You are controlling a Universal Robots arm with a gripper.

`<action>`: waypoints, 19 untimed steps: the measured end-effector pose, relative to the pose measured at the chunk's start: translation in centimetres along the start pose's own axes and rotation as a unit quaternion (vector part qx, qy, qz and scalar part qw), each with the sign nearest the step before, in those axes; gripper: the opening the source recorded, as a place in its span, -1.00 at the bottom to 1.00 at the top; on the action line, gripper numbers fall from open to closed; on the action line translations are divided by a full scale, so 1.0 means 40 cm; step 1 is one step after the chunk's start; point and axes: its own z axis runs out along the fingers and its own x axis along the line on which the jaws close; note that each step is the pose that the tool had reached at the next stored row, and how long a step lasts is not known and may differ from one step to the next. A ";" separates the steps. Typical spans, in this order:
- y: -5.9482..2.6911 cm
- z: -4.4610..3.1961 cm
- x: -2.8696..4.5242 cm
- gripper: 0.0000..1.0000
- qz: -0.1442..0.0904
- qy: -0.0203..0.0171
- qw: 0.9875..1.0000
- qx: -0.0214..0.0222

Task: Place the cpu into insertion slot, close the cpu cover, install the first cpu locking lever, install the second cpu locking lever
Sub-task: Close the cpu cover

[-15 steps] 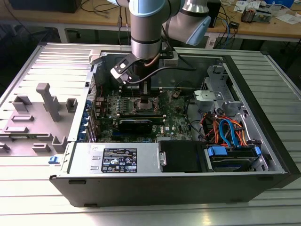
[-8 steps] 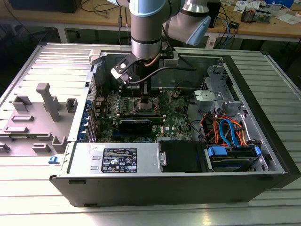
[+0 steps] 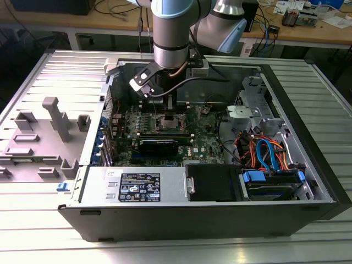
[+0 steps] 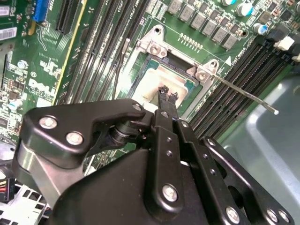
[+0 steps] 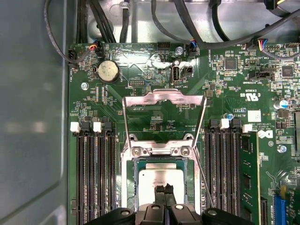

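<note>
Ribbed metal table (image 3: 49,242) across lower frame. Wooden workbench (image 3: 308,34) along top edge, cables (image 3: 118,8) and clutter on it. Dark floor (image 3: 22,33) beneath, upper left. Even indoor light.

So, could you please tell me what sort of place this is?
Probably a robotics lab or workshop: a robot arm reaches into an opened computer case lying on a ribbed metal table, with a cable-strewn wooden workbench behind.
</note>
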 end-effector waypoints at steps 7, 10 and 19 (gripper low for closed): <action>0.001 -0.028 -0.001 -0.79 0.000 0.000 1.000 0.000; 0.001 -0.034 -0.001 -0.79 0.000 0.000 1.000 0.000; 0.001 -0.041 -0.001 -0.79 0.000 0.000 1.000 0.000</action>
